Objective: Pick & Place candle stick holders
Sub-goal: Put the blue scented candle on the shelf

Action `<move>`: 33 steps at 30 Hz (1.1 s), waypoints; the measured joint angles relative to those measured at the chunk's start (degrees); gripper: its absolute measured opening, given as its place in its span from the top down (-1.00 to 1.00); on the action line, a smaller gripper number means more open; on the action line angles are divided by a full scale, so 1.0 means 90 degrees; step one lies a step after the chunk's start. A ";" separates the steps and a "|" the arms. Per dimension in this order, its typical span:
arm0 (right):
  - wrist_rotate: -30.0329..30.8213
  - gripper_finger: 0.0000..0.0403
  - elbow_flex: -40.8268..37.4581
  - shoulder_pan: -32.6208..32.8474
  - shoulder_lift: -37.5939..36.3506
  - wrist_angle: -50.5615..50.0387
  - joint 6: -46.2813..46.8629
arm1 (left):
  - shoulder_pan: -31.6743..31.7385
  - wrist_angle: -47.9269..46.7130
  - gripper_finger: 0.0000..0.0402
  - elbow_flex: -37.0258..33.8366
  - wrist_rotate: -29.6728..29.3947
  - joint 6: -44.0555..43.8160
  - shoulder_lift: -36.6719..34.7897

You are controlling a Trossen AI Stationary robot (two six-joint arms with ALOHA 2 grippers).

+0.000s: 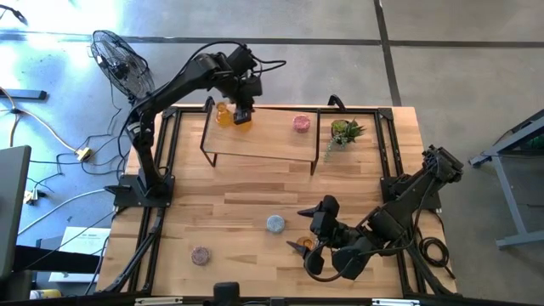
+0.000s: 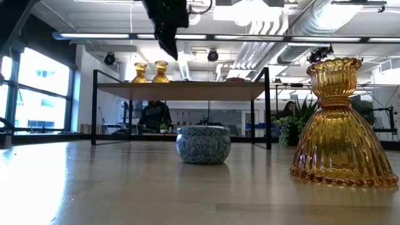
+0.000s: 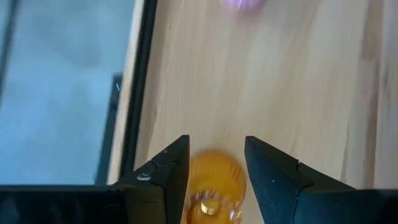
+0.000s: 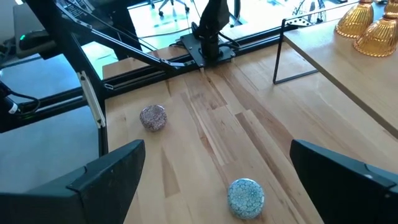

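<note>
Placing step judged in hand: the left pincer [image 1: 243, 113] is seen over the raised shelf [image 1: 272, 140] at the far side of the bench [image 1: 238, 212], its jaws partly open above an amber holder [image 3: 211, 186], clear of it. A second amber holder [image 1: 223, 114] stands just beside it, and the pink holder [image 1: 301, 122] farther along the shelf. The left arm is stretched forward, wrist pointed down. The right pincer [image 1: 308, 246] is held wide open and empty, well up over the near bench beside the third amber holder [image 2: 338, 125]. The blue-grey holder [image 1: 274, 223] and mauve holder [image 1: 201, 255] remain on the bench. Next move judged: a clean lift off the shelf.
</note>
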 joint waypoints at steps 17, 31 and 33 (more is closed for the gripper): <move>-0.0187 -0.96 -0.0004 0.0045 0.0339 -0.0123 0.0052 | -0.2345 -0.0571 0.25 0.1522 0.0869 -0.1153 -0.0025; 0.0199 -0.96 -0.0005 0.0522 0.0333 -0.0046 -0.0030 | -0.4212 -0.1892 0.25 0.1155 0.0388 -0.1928 -0.0144; 0.0247 -0.96 -0.0005 0.0528 0.0333 -0.0049 -0.0140 | -0.4405 -0.1892 0.25 0.1149 0.0465 -0.1928 -0.0131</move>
